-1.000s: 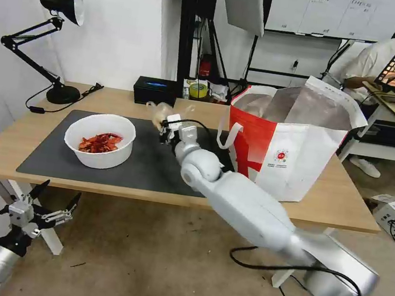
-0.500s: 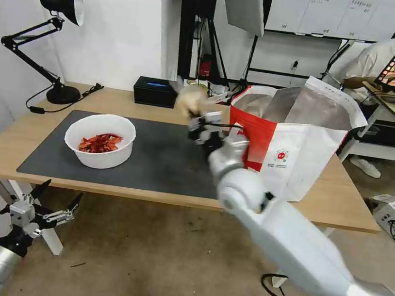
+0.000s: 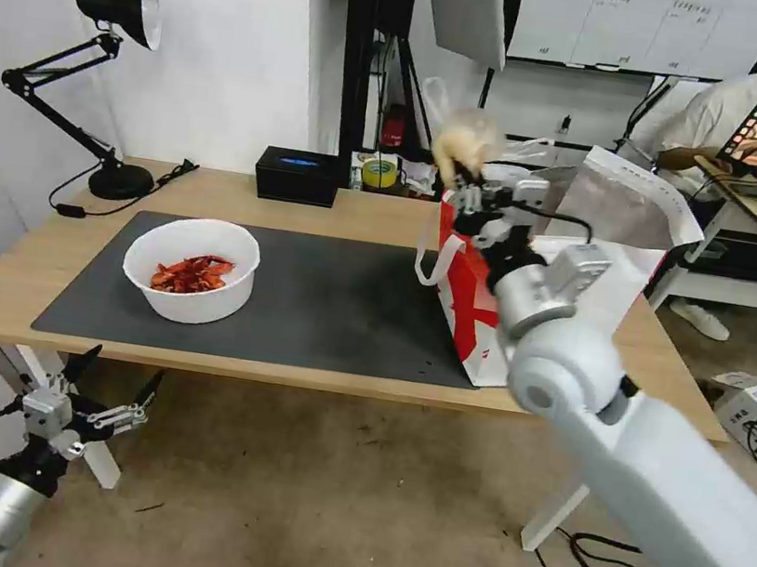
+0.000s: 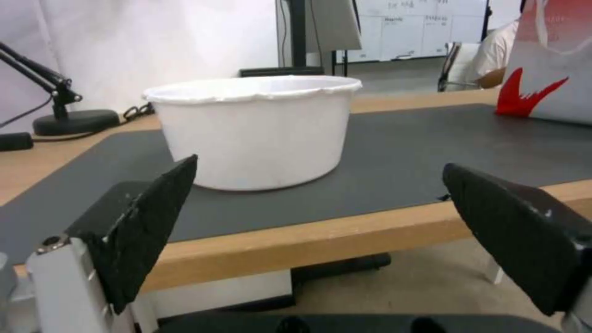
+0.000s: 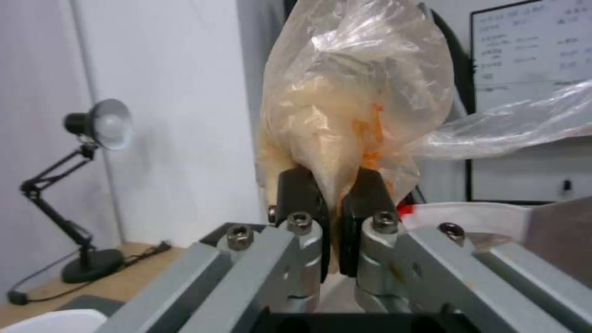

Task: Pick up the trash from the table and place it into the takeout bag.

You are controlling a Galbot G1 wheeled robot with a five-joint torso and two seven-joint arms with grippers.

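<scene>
you had the right gripper pinching the clear plastic bag with a yellowish lump above the rim of the boxy white-and-red takeout bag at the table's right end, so carrying it over the foil-lined mouth before releasing looked wise, while the left gripper hung spread below the table's front edge.

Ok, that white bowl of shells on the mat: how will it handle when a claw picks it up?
The white bowl probably flexes: its rim looks thin and slightly wavy in the left wrist view. It likely weighs little, since the red shells only cover the bottom. It is wide and open-topped, so tilting it could spill shells onto the mat.
</scene>
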